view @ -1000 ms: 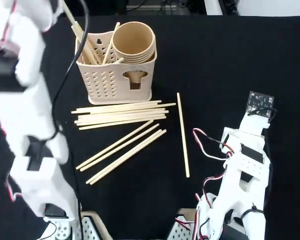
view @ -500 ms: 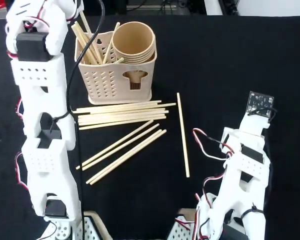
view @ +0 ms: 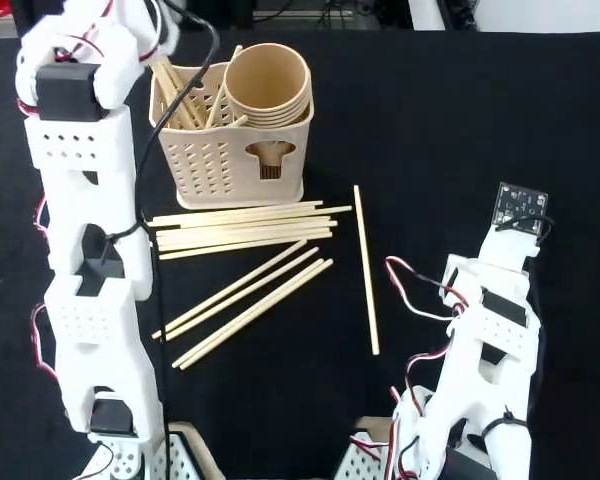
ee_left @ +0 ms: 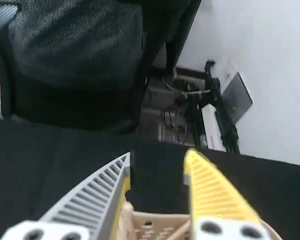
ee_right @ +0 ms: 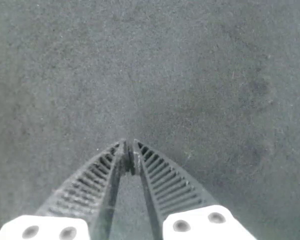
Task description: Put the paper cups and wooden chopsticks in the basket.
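Chopsticks [view: 242,228] loose on the table are the outstanding item. Left gripper [ee_left: 157,156], jaws apart and holding nothing, hangs over the 10 o'clock corner of the basket [view: 230,170], which already holds the paper cups [view: 268,85]. From it the loose bundle lies toward 5 o'clock, just past the basket wall, long axis 9-to-3; a slanted group [view: 245,300] beyond runs 8-to-2. Right gripper [ee_right: 129,150], tips closed on nothing, is over bare cloth [ee_right: 215,75]. The single stick [view: 366,268], lying 12-to-6, is at that arm's 9 o'clock and judged nearer to it.
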You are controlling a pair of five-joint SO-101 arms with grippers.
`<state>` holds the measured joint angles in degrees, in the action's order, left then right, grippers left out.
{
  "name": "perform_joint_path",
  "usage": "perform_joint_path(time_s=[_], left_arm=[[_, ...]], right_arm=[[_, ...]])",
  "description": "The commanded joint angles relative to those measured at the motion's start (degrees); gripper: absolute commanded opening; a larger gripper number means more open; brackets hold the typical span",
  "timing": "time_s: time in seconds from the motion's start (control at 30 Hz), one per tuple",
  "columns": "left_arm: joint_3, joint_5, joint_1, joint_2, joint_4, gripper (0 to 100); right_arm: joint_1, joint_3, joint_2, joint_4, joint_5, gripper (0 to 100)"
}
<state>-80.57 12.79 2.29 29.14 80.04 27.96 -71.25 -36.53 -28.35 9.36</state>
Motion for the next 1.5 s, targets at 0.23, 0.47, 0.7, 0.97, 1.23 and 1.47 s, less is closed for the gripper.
perform_joint_path(time_s=[0.23, 0.47, 0.7, 0.97, 1.23, 1.47], left_arm=[[-9.2, 0.6, -1.3, -7.3, 20.7, 24], [9.8, 0.5, 6.0, -15.9, 21.2, 23], [42.6, -7.1, 7.8, -36.1, 21.0, 23], [81.9, -18.0, 8.5, -56.7, 13.9, 23], [115.4, -18.0, 14.5, -76.8, -2.2, 23], [133.5, -17.6, 14.3, -90.7, -9.5, 23]], right_arm=[[-1.1, 1.5, -1.2, 1.5, 0.7, 1.8], [-9.8, 7.9, -1.2, -6.2, 4.0, 1.8], [-21.1, 23.8, -1.0, -25.7, 5.8, 2.1], [-31.2, 31.5, 13.2, -28.5, 8.7, 15.9], [-31.4, 39.5, 34.2, -25.2, 8.3, 15.9], [-31.4, 41.7, 41.7, -25.7, 8.3, 15.9]])
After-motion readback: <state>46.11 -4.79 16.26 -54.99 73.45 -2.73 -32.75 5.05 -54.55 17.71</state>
